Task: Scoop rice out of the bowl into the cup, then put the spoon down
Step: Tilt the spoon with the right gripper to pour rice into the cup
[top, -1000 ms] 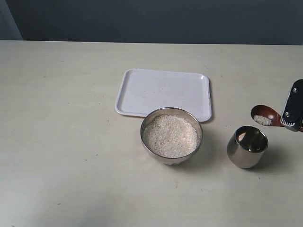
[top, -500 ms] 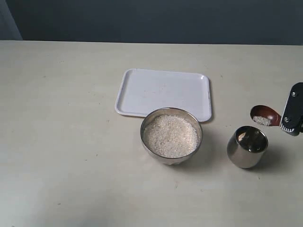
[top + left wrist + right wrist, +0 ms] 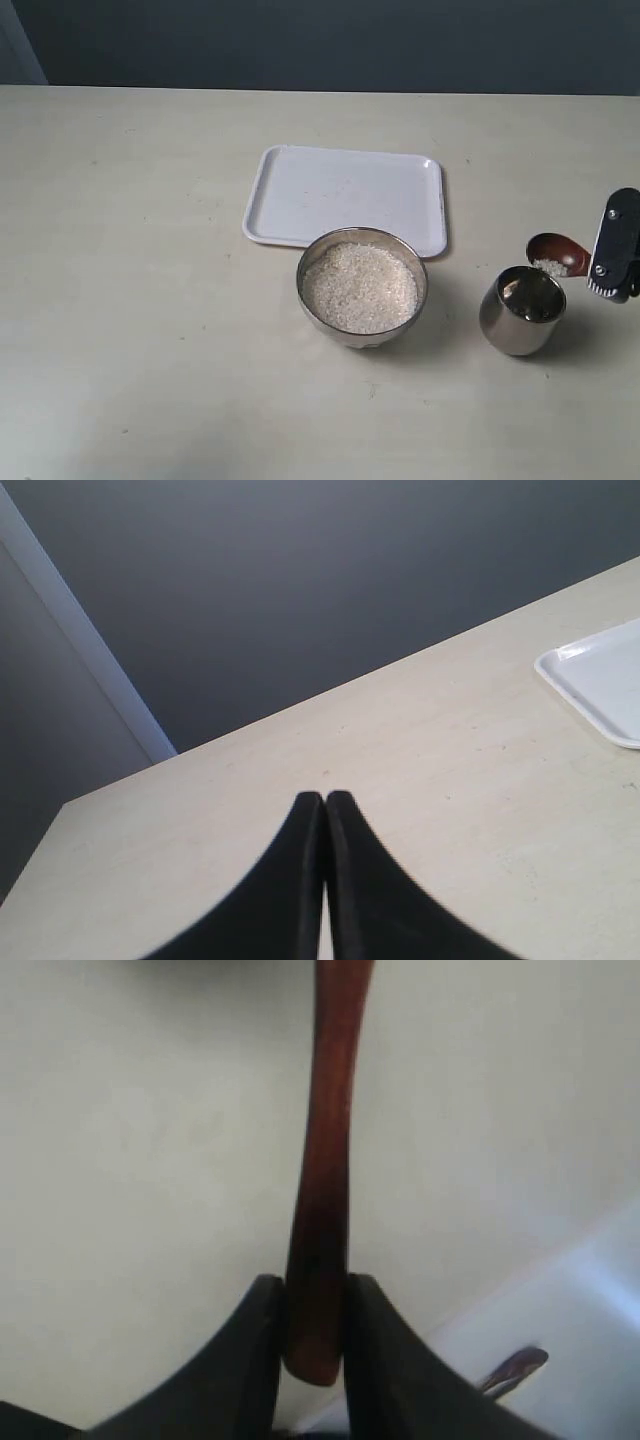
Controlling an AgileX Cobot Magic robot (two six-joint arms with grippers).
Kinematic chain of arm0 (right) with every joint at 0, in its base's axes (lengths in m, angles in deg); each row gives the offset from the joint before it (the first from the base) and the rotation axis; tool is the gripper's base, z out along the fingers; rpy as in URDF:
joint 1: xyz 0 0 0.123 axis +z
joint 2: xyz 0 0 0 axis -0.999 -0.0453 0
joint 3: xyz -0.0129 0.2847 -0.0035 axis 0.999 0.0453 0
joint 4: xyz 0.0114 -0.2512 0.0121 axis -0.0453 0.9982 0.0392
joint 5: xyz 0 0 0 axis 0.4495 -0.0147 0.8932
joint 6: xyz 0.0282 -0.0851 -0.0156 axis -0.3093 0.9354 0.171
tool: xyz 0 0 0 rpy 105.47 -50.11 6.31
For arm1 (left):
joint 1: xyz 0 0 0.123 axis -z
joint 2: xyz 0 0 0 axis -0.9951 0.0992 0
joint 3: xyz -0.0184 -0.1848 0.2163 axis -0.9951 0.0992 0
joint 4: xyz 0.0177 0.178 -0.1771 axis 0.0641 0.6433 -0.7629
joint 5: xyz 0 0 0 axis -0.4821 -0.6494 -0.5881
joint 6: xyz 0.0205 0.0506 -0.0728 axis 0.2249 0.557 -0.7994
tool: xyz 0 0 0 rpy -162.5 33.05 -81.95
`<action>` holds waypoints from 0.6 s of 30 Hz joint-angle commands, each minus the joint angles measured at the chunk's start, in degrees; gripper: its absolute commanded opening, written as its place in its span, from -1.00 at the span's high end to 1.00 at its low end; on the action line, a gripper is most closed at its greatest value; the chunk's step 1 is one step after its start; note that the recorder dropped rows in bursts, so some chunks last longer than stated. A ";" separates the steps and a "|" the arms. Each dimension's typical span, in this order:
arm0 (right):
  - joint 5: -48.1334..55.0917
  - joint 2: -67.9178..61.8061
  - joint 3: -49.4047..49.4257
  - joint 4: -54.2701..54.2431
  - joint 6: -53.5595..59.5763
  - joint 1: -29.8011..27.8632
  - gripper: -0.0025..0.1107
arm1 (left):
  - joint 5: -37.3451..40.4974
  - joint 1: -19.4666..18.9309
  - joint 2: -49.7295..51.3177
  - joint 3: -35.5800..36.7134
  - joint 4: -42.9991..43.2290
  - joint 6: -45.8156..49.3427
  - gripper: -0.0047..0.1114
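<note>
The steel bowl [image 3: 362, 287] stands mid-table, heaped with white rice [image 3: 360, 285]. To its right is the small steel cup [image 3: 523, 310]. The reddish-brown spoon [image 3: 558, 254] hovers tilted just over the cup's far rim, a little rice [image 3: 550, 267] in its oval bowl. My right gripper [image 3: 605, 275] is shut on the end of the spoon's handle [image 3: 325, 1190] at the right edge of the exterior view. My left gripper [image 3: 325, 800] is shut on nothing, over bare table, outside the exterior view.
A white tray [image 3: 346, 196] lies flat behind the bowl; its corner [image 3: 598, 680] shows in the left wrist view. The beige table [image 3: 150, 300] ends at a dark wall at the back.
The spoon and my right gripper have dropped lower, closer to the cup's rim, and the spoon has tipped further. The left gripper shows no change.
</note>
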 commanded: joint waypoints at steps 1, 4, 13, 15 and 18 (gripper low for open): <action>-0.48 0.28 1.45 1.74 -0.78 2.54 0.97 | -0.35 0.03 -0.31 -0.26 -0.05 -0.30 0.91; -0.61 0.28 1.54 5.17 -4.57 3.11 0.97 | -0.35 0.03 -0.31 -0.26 -0.05 -0.30 0.91; -1.58 0.28 2.57 7.54 -6.58 3.11 0.97 | -0.35 0.03 -0.31 -0.26 -0.05 -0.30 0.91; -1.70 0.28 2.55 8.24 -6.99 3.11 0.97 | -0.35 0.03 -0.31 -0.26 -0.05 -0.30 0.91; -1.70 0.28 2.55 9.00 -7.99 3.11 0.97 | -0.35 0.03 -0.31 -0.26 -0.05 -0.30 0.91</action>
